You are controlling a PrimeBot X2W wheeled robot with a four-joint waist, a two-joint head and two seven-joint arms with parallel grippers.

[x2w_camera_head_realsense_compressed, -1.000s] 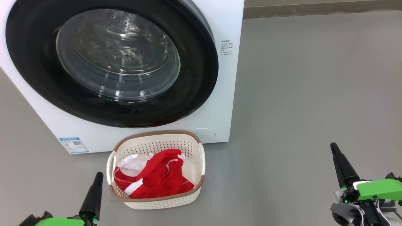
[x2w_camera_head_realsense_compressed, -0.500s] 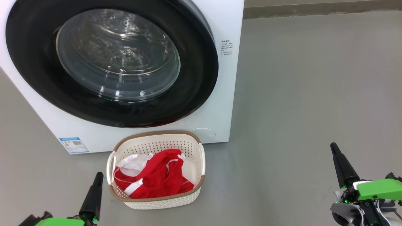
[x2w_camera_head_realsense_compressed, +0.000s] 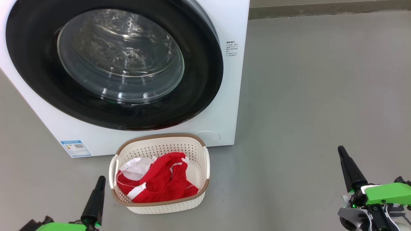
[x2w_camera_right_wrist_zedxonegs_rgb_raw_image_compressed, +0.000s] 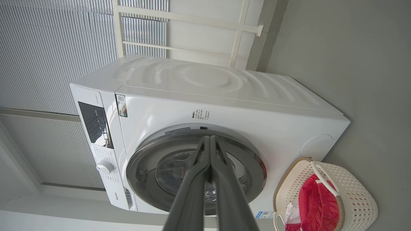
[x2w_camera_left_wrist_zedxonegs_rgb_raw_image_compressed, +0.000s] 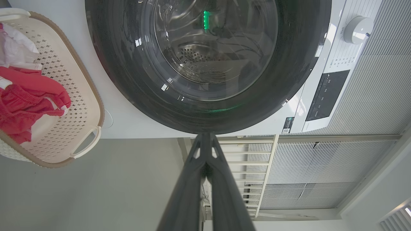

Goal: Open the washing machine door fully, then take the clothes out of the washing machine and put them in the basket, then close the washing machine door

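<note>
**Door shut, clothes in the basket, both tools clenched and empty**

In the head view the washing machine (x2w_camera_head_realsense_compressed: 229,106) takes up the 11 o'clock part of the scene, standing on the grey floor (x2w_camera_head_realsense_compressed: 314,96). The washing machine door (x2w_camera_head_realsense_compressed: 120,57) lies flat against its front, closed. Its black rim runs all round the clear glass, and the perforated steel drum shows through. A blue label (x2w_camera_head_realsense_compressed: 75,148) sits at the machine's 7 o'clock corner.

The basket (x2w_camera_head_realsense_compressed: 160,144) stands on the floor at 6 o'clock of that view, just in front of the machine's lower edge and below the door. The clothes (x2w_camera_head_realsense_compressed: 160,184) lie inside it. Red fabric with white stripes is heaped over its floor, with white cloth toward its 10 o'clock side.

The left tool (x2w_camera_head_realsense_compressed: 101,179) is at 7 o'clock, just beside the basket's left end but apart from it. It is clenched and grasps nothing. The right tool (x2w_camera_head_realsense_compressed: 340,149) is at 4 o'clock, well apart from basket and machine. It is also clenched and empty.

In the left wrist view its fingers (x2w_camera_left_wrist_zedxonegs_rgb_raw_image_compressed: 189,179) meet at the tip and point at the door's rim. There the basket lies at 9 o'clock, a white dial (x2w_camera_left_wrist_zedxonegs_rgb_raw_image_compressed: 356,29) at 2 o'clock and a dark control panel (x2w_camera_left_wrist_zedxonegs_rgb_raw_image_compressed: 326,96) at 3 o'clock. In the right wrist view the fingers (x2w_camera_right_wrist_zedxonegs_rgb_raw_image_compressed: 224,192) press together in front of the door, with the basket and its red clothes at 5 o'clock.
</note>
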